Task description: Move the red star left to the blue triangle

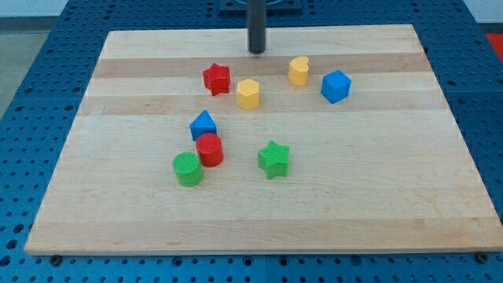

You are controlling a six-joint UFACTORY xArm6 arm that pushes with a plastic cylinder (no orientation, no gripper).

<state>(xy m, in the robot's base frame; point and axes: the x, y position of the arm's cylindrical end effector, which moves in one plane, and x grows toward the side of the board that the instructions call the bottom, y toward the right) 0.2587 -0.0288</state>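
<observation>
The tool's bare tip (257, 52), holding nothing, should circle above the red star (217, 78) and push it down-left beside the blue triangle (203, 125).

No legible txt, labels, nos. or signs anywhere.

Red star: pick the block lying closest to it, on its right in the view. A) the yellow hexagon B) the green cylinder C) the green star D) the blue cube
A: the yellow hexagon sits just right of and slightly below the red star, nearly beside it, while the other blocks listed lie much farther off. My tip stands above and to the right of the red star, touching no block.
</observation>
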